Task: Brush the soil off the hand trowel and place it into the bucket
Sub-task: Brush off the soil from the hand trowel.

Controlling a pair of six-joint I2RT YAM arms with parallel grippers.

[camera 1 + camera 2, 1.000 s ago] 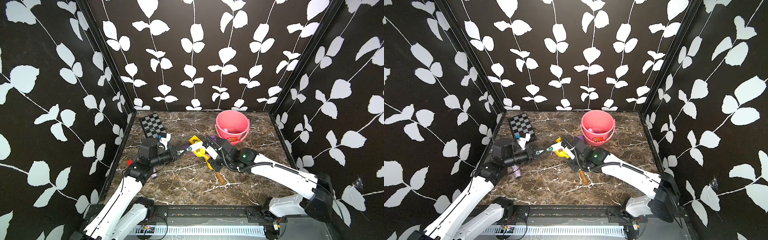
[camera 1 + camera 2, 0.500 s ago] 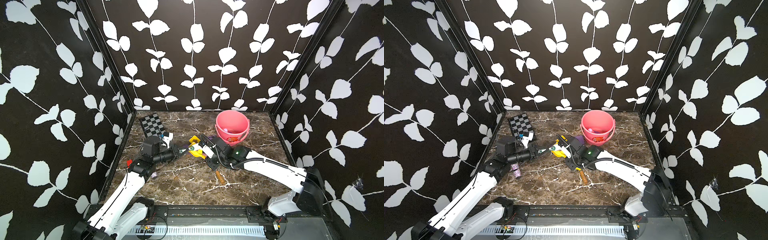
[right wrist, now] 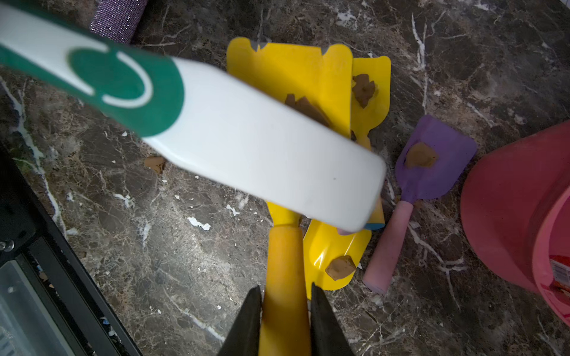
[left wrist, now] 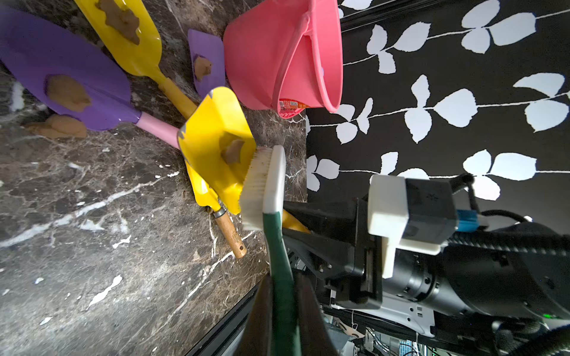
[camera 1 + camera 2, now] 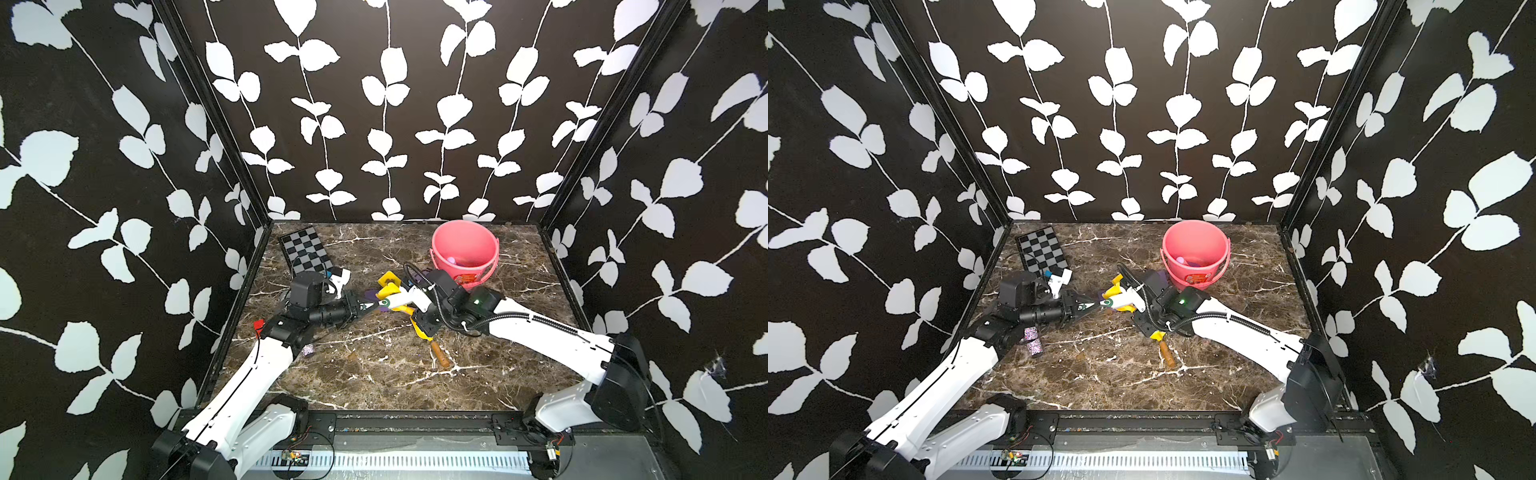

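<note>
Top views both show a dark brown marble tabletop (image 5: 374, 374) with white veins, boxed in by black walls (image 5: 374, 124) printed with white leaves. A checkerboard (image 5: 305, 253) lies back left. The pink bucket (image 5: 461, 239) stands upright at the back, right of centre.

Your left arm comes in low from front left, forearm near level. The left gripper (image 4: 283, 308) is clamped narrow on the green handle of a white brush (image 4: 273, 185).

Your right arm reaches from front right toward centre. The right gripper (image 3: 285, 296) pinches the yellow handle of a yellow trowel (image 4: 212, 129).

The blade is tilted, near the bucket but outside it, over a wooden-handled trowel (image 4: 229, 231) lying on the tabletop. Bristles sit against the blade, just beside a brown soil (image 4: 231, 151) clump. More soil sits on a purple trowel (image 3: 431, 160).
</note>
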